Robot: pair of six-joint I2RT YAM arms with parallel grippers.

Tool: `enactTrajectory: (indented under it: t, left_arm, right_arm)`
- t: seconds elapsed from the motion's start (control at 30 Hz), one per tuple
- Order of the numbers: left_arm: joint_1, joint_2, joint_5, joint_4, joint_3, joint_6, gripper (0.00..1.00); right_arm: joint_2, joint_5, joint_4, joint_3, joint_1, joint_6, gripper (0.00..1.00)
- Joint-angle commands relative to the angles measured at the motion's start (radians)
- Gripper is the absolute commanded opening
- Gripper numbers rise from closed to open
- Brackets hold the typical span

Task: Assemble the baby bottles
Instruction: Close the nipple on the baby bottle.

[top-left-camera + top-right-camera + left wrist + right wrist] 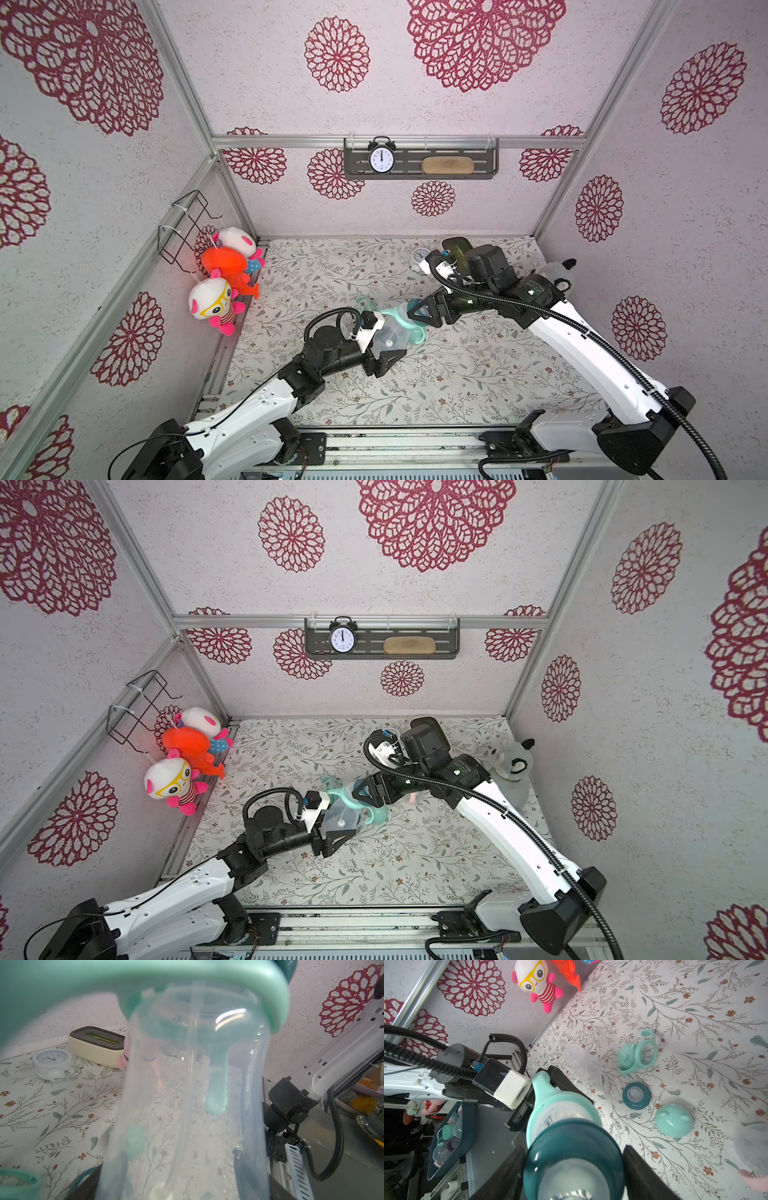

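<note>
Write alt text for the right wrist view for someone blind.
Close up, the right gripper holds a teal nipple collar against a mint-handled baby bottle. Beyond, on the floral table, lie a second teal collar, a mint dome cap and a mint handle ring.

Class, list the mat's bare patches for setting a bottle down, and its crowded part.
Free: front mat between the arms; back strip between plush toys and white clock. Crowded: centre: left gripper and right gripper hold the bottle beside loose parts.

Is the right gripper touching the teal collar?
Touching. The right wrist view shows the right gripper with fingers pressed against both sides of the teal collar.
</note>
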Motion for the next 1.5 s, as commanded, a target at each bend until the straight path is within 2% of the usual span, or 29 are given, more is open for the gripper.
enactTrajectory:
  t: [0.0,0.2,0.6,0.9,1.07,1.17,1.33,1.47]
  left_arm:
    - [-0.020,-0.005,-0.015,0.030,0.034,0.037,0.00]
    - [-0.056,-0.005,-0.072,-0.022,0.048,0.089,0.00]
    - [-0.097,-0.039,-0.185,-0.019,0.023,0.147,0.00]
    - [-0.102,-0.015,-0.257,0.031,0.022,0.121,0.00]
    - [-0.120,0.021,-0.296,0.102,0.015,0.141,0.00]
    - [-0.138,0.043,-0.356,0.102,0.022,0.163,0.00]
    - [-0.158,0.051,-0.428,0.099,0.026,0.176,0.00]
    - [-0.167,0.070,-0.451,0.082,0.041,0.189,0.00]
  right_arm:
    - [0.001,-0.052,-0.033,0.036,-0.004,-0.028,0.52]
    - [0.024,-0.081,-0.055,0.053,-0.003,-0.034,0.52]
    - [0.078,-0.096,-0.131,0.077,-0.003,-0.061,0.52]
    - [0.080,-0.068,-0.109,0.040,0.018,0.025,0.51]
    - [0.081,-0.072,-0.079,0.004,0.036,0.114,0.51]
    - [0.083,-0.057,-0.025,-0.033,0.037,0.244,0.48]
    - [0.081,0.069,-0.079,-0.014,0.041,0.441,0.47]
    - [0.063,0.079,-0.065,-0.039,0.038,0.645,0.47]
